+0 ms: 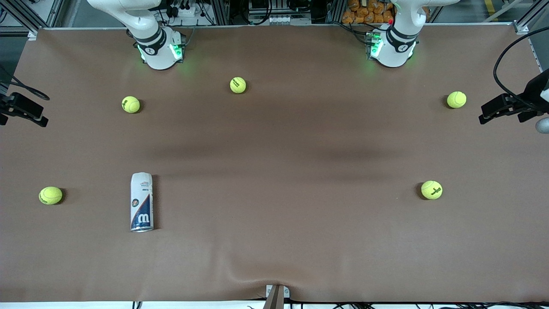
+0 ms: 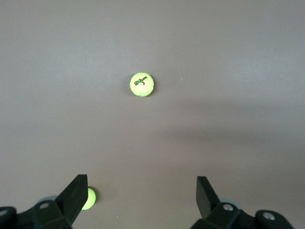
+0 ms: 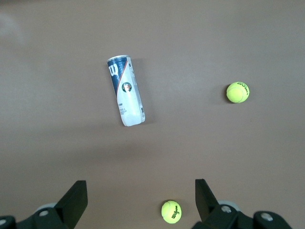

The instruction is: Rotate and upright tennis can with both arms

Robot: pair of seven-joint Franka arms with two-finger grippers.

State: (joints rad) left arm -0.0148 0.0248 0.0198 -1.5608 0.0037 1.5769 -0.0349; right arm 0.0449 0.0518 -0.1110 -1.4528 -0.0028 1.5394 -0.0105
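The tennis can [image 1: 141, 201] lies on its side on the brown table, toward the right arm's end. Its navy end with the silver rim points toward the front camera and its white end points toward the bases. It also shows in the right wrist view [image 3: 126, 90]. My right gripper [image 3: 140, 191] is open and empty, high above the table, well apart from the can. My left gripper [image 2: 141, 191] is open and empty, high over the left arm's end of the table. In the front view the arms' bases show, and the grippers are at the side edges of that view.
Several yellow-green tennis balls lie scattered, among them one [image 1: 50, 195] beside the can, one [image 1: 131, 104] nearer the right arm's base and one [image 1: 431, 189] at the left arm's end. My black grippers hang over both table ends.
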